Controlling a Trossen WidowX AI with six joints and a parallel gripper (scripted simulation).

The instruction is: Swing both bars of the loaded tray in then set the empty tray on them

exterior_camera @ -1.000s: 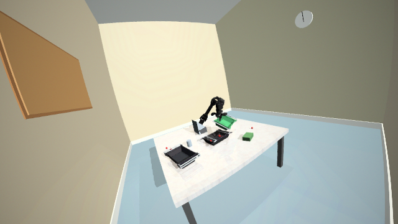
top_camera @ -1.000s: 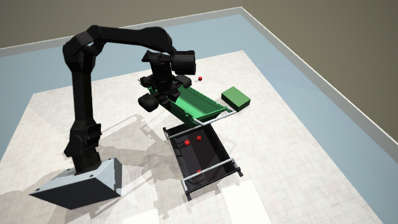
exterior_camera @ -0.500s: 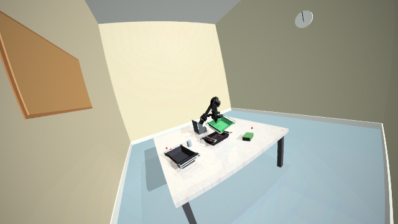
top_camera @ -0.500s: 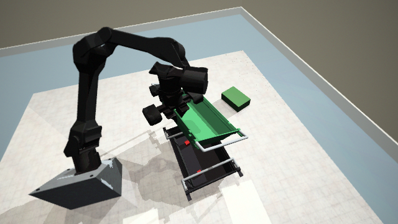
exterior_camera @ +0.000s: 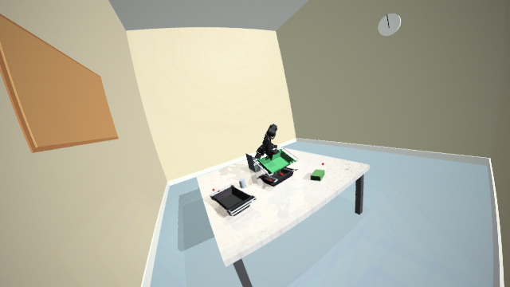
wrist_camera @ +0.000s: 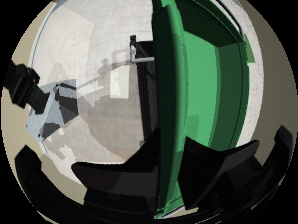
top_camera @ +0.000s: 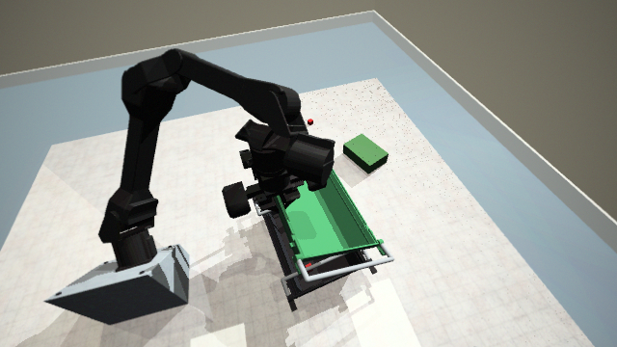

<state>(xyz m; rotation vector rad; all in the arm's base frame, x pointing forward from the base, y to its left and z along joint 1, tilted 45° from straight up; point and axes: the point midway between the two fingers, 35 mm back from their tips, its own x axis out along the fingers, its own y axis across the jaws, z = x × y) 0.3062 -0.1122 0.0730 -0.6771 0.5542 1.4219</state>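
The green empty tray point(top_camera: 313, 226) point(exterior_camera: 279, 161) point(wrist_camera: 202, 85) hangs above the black loaded tray point(top_camera: 274, 236) point(exterior_camera: 276, 182) point(wrist_camera: 142, 95). My gripper point(top_camera: 284, 199) point(exterior_camera: 272, 155) point(wrist_camera: 162, 131) is shut on the green tray's long side wall, on the robot base's side. In the exterior view the green tray looks tilted, with a gap under it. Its own near wire bar point(top_camera: 347, 271) sticks out past its end. The loaded tray's near bar point(top_camera: 292, 277) point(wrist_camera: 143, 60) lies in across its top, partly hidden. Its far bar is mostly hidden. Red blocks point(top_camera: 308, 265) point(exterior_camera: 281, 174) show inside.
A green box point(top_camera: 365, 148) point(exterior_camera: 318, 174) stands beyond the trays, with a small red block point(top_camera: 310, 121) point(exterior_camera: 323, 163) behind it. Another black tray point(exterior_camera: 233, 196) and a pale cylinder point(exterior_camera: 242, 183) stand towards the other table end. The robot base point(top_camera: 145, 289) is beside the loaded tray.
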